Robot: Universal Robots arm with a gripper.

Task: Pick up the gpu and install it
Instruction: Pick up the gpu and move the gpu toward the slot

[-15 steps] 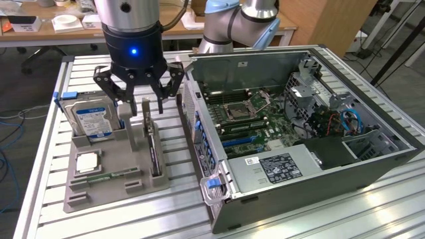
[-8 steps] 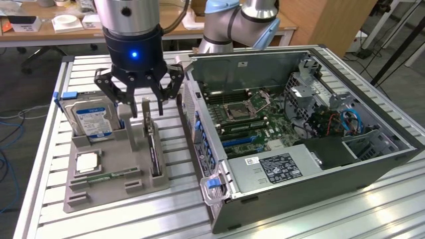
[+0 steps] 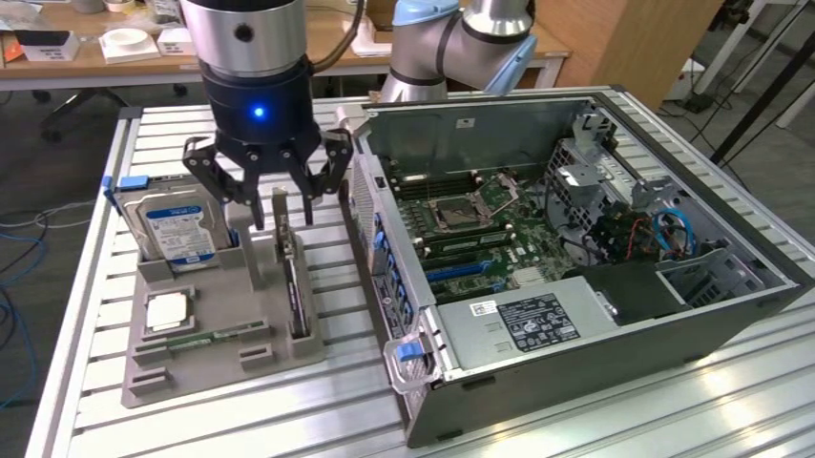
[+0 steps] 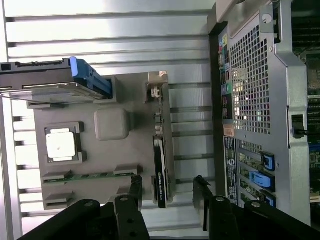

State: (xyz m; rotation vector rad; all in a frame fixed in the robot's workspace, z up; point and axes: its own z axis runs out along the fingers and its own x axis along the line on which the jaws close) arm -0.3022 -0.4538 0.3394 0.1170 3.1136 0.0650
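Lab room, wooden desks with white boxes at the back. Slotted aluminium worktop (image 3: 255, 434) fills the foreground.

Exterior view:
- A grey fixture tray (image 3: 210, 372) sits on the worktop at the exterior view's left.
- An open computer case (image 3: 548, 377) lies just beside the tray on the exterior view's right, with the motherboard (image 3: 471, 224) exposed.
- The tray holds a hard drive (image 3: 178, 229) with a blue-and-white label, standing upright in its far corner.
- A square CPU (image 3: 168, 312) lies flat below the hard drive, and a green memory stick (image 3: 217, 336) lies in a slot near it.
- The gpu (image 3: 294, 286) stands on edge in the tray's slot on the side nearest the case. It is a thin dark card with its metal bracket end toward the far side.
- The gripper (image 3: 273, 205) hangs directly over the bracket end of the gpu. Its jaws are spread wide, one finger on each side of the card, and it holds nothing.
- A blue light glows on the gripper body.

Wrist view:
- The worktop (image 4: 100, 35) slats run under the tray (image 4: 112, 125).
- The hard drive (image 4: 50, 82), CPU (image 4: 61, 145) and memory stick (image 4: 90, 176) are all seated in the tray.
- The gpu (image 4: 159, 175) is seen edge-on, a narrow dark strip in its slot, between the tray's middle and the case's perforated rear panel (image 4: 250, 90).
- The gripper (image 4: 167, 186) fingers (image 4: 135, 187) are parted and straddle the card's line, with a gap showing on both sides.
- I can't tell the fingers' height above the card.
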